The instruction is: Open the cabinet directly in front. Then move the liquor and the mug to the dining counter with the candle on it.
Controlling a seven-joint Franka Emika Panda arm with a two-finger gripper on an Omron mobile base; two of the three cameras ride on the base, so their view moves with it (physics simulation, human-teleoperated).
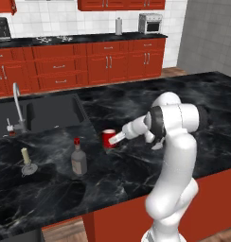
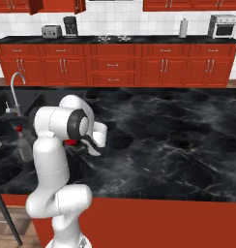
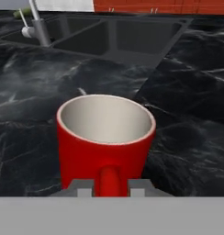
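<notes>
The red mug [image 3: 106, 137] stands upright on the black marble dining counter [image 1: 150, 101], pale inside showing. My gripper [image 3: 109, 189] is low at its right side, a fingertip close on each side of the mug's handle, jaws slightly open. The left base view shows the gripper [image 1: 118, 138] at the right side of the mug [image 1: 108, 138]. The liquor [image 1: 79, 160], red-capped, stands left of the mug. Further left is the candle [image 1: 26, 158] in its grey holder. In the right base view my arm hides most of the mug [image 2: 70, 142]. The red cabinet [image 2: 52, 5] hangs at the far wall.
A sunken dark sink [image 1: 46, 113] with a tall silver faucet [image 1: 17, 106] lies behind the bottle and candle. The far wall counter carries a toaster [image 2: 51, 32], a coffee machine [image 2: 70, 25] and a small oven [image 2: 222, 25]. Bare marble stretches to the right [image 2: 178, 140].
</notes>
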